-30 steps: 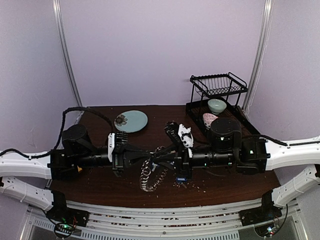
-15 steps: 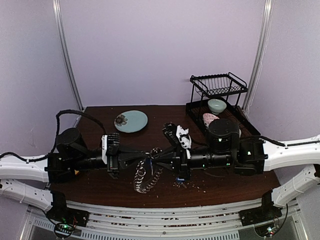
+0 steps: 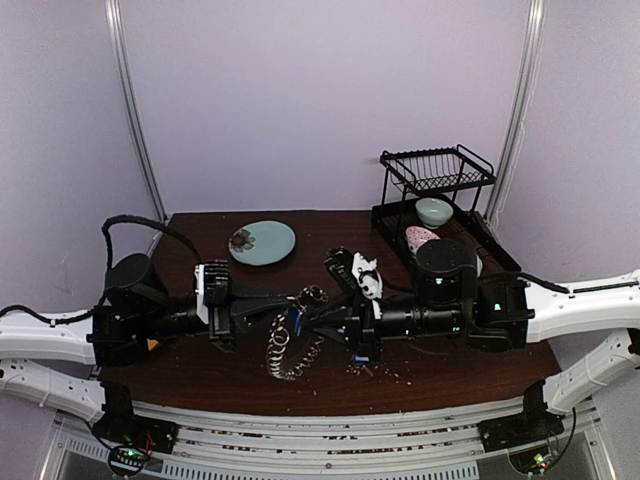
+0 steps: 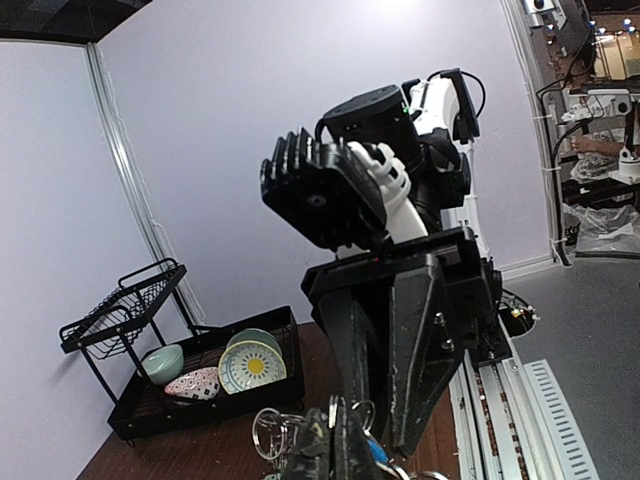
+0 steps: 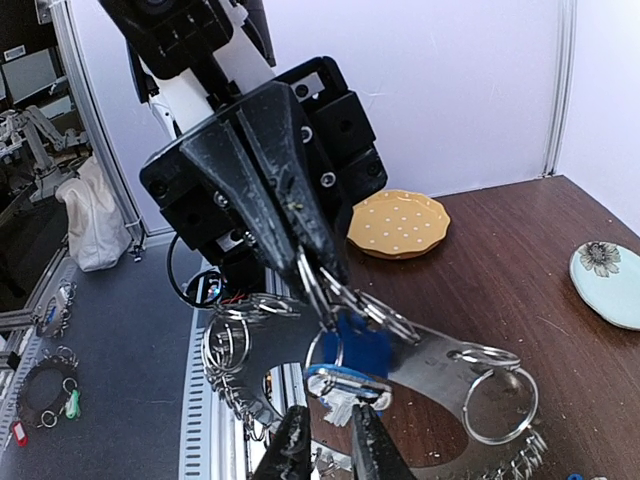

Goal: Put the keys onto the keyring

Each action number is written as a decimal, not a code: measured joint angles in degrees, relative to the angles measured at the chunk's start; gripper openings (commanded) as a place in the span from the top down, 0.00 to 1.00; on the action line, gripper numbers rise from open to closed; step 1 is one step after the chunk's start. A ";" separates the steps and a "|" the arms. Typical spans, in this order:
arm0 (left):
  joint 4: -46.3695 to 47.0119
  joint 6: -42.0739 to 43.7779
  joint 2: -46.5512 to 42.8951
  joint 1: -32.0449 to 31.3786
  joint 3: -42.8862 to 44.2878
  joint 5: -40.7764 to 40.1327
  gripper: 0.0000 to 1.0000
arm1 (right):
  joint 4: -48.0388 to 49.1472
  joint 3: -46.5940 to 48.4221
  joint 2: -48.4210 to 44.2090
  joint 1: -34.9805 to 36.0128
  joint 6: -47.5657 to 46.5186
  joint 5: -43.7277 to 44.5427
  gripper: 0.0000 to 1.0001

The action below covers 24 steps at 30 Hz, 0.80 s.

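Dark brown wooden table seen from above, with both arms reaching toward each other over its middle. The left gripper has its fingers pressed together on the wire of the keyring. The keyring hangs from the fingertips as a loop fringed with small silvery split rings, its lower part reaching down toward the tabletop. The right wrist view shows the same clamp from the other side: the tapered black fingers meet at a point where several split rings bunch together. A key with a blue plastic tag hangs just below that point. The right gripper sits directly beneath this key with its fingers a little apart and the key's metal end in the gap. Whether the pads touch the key cannot be told. In the top view the blue tag lies between the two grippers. At the back of the table are a pale teal plate with a flower motif and, to the right, a black wire dish rack. The rack's lower tray holds patterned bowls.
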 measured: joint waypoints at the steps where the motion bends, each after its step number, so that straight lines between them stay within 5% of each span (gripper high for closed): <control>1: 0.00 0.02 0.00 0.00 0.00 -0.09 1.00 | -0.17 0.00 0.00 0.00 -0.15 -0.26 0.82; 12: -0.04 0.02 0.00 0.00 0.00 -1.31 1.00 | 5.73 -1.53 -2.10 0.00 -1.29 -0.83 0.82; 24: -0.33 0.04 0.00 0.00 0.00 -1.27 1.00 | 6.56 -1.25 0.20 0.00 -2.25 0.92 1.00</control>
